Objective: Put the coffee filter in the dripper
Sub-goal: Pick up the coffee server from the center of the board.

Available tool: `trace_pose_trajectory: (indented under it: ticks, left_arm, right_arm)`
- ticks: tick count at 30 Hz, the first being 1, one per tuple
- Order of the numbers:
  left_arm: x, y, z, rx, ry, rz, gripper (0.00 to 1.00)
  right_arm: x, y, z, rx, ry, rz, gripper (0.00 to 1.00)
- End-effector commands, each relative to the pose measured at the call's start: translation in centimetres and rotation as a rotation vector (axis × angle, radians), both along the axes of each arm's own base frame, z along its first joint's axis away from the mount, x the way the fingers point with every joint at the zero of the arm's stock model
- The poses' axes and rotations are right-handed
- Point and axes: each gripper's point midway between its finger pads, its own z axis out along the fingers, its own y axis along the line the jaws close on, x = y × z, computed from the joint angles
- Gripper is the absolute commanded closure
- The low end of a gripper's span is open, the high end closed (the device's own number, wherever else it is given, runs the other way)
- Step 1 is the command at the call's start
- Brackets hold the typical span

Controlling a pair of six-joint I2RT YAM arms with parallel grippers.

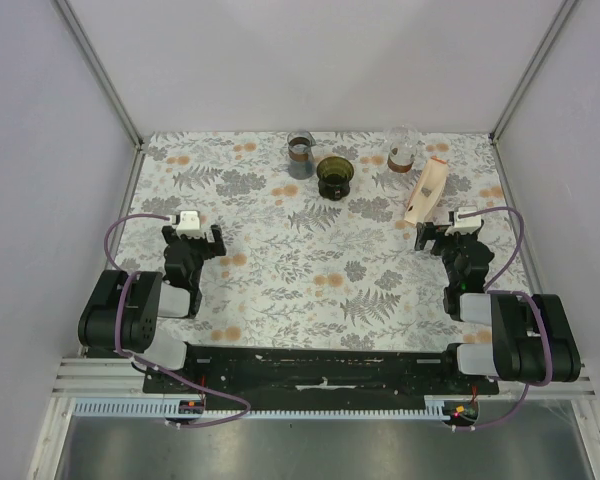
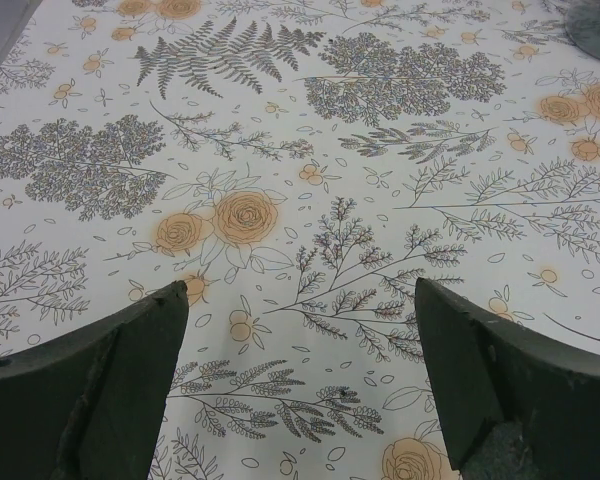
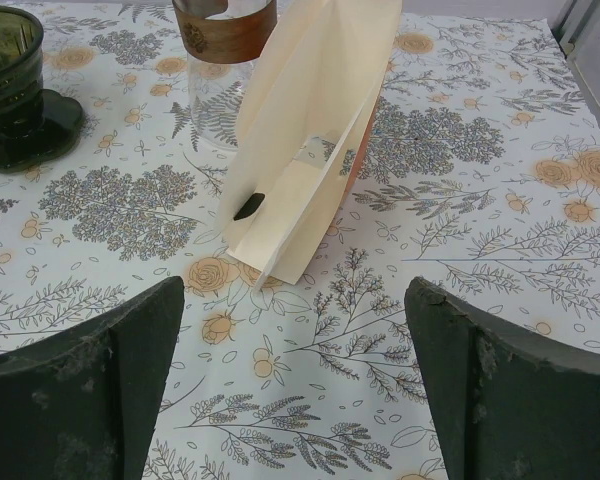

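While both my jaws gape empty, ready to grab, the dark green round see-through dripper (image 1: 334, 175) sits far away.

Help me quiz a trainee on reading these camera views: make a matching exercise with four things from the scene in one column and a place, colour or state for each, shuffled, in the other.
Things:
1. dripper
2. packet
3. left claw
4. right claw

Descriptions:
A. open, facing the packet
B. dark green, at the far middle of the tablecloth
C. open, with only tablecloth right before it
D. long, pale peach, lying at the far right

Pairs: 1-B, 2-D, 3-C, 4-A
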Motion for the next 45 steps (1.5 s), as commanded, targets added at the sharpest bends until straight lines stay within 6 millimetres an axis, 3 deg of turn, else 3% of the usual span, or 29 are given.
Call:
trace_pose_trajectory:
  ticks: [1, 9, 13, 20, 25, 27, 29, 34, 40, 44, 45]
  left_arm:
    - [0.8, 0.0, 1.6, 0.022, -0.052, -0.003, 0.0]
    - [0.8, -0.1, 2.1, 0.026, -0.069, -0.014, 0.0]
    - [0.6, -2.0, 3.8, 0.05, -0.043, -0.134, 0.0]
    - [2.0, -1.4, 7.1, 0.114, 0.158, -0.132, 0.03]
    - [1.0, -4.0, 10.3, 0.102, 0.307, -0.304, 0.09]
    - [0.6, -4.3, 11.4, 0.098, 0.343, -0.323, 0.1]
    - [0.4, -4.3, 12.4, 0.093, 0.369, -0.329, 0.11]
    - [-0.7, -5.6, 13.1, 0.045, 0.435, -0.397, 0.14]
    - [-1.2, -6.1, 12.3, 0.011, 0.479, -0.42, 0.2]
    - [-1.2, -6.0, 11.4, 0.011, 0.508, -0.414, 0.23]
    - [-1.1, -6.0, 11.4, 0.013, 0.51, -0.415, 0.24]
  right_arm:
    - [0.8, 0.1, 1.6, -0.014, -0.048, 0.006, 0.02]
    - [0.2, -0.4, 3.1, -0.003, -0.081, -0.028, 0.02]
    - [-0.1, -0.7, 4.2, 0.023, -0.021, -0.051, 0.02]
    - [-0.1, 2.5, 10.8, 0.12, 0.006, 0.101, 0.02]
    - [0.6, 1.3, 16.7, 0.124, 0.085, 0.027, 0.07]
    - [1.3, 0.4, 17.5, 0.112, 0.165, -0.02, 0.11]
    - [2.1, -0.2, 18.6, 0.096, 0.224, -0.053, 0.15]
    - [6.9, -1.2, 20.1, 0.063, 0.316, -0.091, 0.21]
    - [14.3, 0.4, 18.5, 0.069, 0.416, -0.009, 0.3]
    - [18.2, 1.2, 14.7, 0.012, 0.522, 0.038, 0.3]
    - [18.8, 2.9, 14.1, -0.008, 0.537, 0.071, 0.31]
